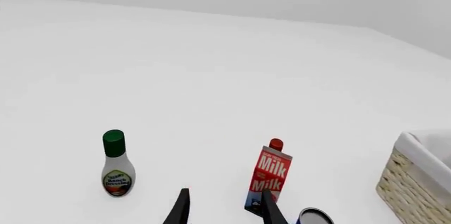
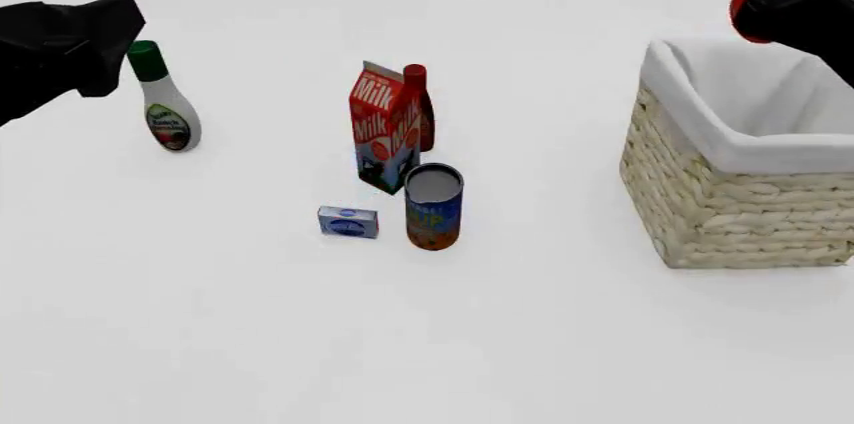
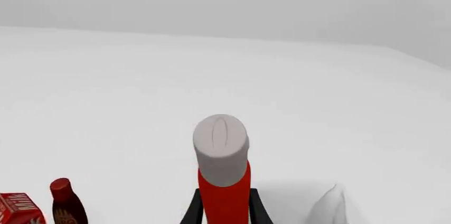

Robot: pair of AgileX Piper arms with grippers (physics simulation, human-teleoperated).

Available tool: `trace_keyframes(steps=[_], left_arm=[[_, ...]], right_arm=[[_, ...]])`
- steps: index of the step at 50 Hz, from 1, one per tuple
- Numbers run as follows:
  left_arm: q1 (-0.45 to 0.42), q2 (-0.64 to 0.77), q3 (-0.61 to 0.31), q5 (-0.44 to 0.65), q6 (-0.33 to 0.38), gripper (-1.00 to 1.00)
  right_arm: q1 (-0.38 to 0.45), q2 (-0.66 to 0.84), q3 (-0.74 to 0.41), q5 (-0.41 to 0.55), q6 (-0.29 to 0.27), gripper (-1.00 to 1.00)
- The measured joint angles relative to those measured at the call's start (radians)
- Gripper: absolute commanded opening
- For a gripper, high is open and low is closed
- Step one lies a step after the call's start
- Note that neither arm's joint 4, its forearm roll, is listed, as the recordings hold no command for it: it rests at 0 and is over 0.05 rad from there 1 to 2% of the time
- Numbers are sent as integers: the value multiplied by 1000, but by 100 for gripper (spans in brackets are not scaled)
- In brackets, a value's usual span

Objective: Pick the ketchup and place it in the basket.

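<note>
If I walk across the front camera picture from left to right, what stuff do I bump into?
White bottle with green cap → small blue box → milk carton → can → basket.

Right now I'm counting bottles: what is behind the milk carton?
A dark red bottle with a red cap stands behind the milk carton; the carton covers its lower left side.

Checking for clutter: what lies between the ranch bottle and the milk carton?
Nothing; bare table separates the ranch bottle from the milk carton, seen in front view.
</note>
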Motion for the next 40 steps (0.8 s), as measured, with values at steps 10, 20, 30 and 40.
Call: trace_keyframes(steps=[10,20,30,40], left_arm=[[-1,3,0,-4,3,100],[-2,8,0,-10,6,100],[-1,13,1,-16,10,100],[-1,20,0,-22,11,100]], right_arm=[[-45,38,-1,-27,19,-100],[-85,83,-3,-57,40,-100],[-129,140,-4,-97,74,-100],[-173,199,-8,-133,90,-100]])
